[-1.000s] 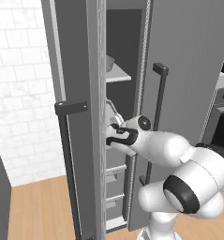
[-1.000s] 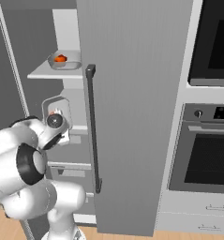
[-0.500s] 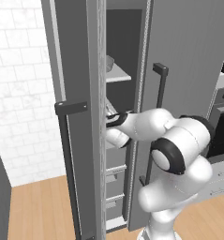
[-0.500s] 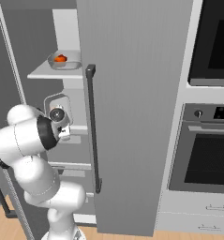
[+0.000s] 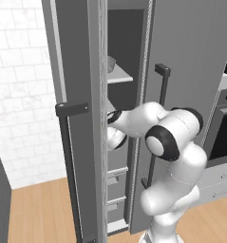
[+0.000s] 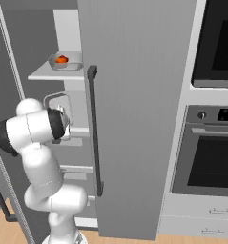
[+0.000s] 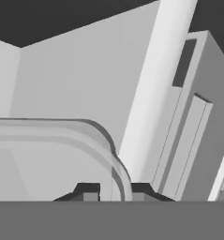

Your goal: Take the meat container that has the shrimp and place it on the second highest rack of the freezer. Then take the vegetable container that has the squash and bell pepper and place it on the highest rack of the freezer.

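tray (image 7: pixel 52 136) contents cut off, claw (image 7: pixel 111 193) tips barely visible

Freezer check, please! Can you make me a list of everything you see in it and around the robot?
surface: pale shelf inside the open freezer, with a bowl on it.
job's things: the bowl holds orange-red food, too small to name; grey container held below that shelf, contents hidden.
clutter: nothing seen.
grippers: jaws shut on the grey container's rim.
cables: nothing seen.
surroundings: oven to the right, white brick wall, wooden floor.
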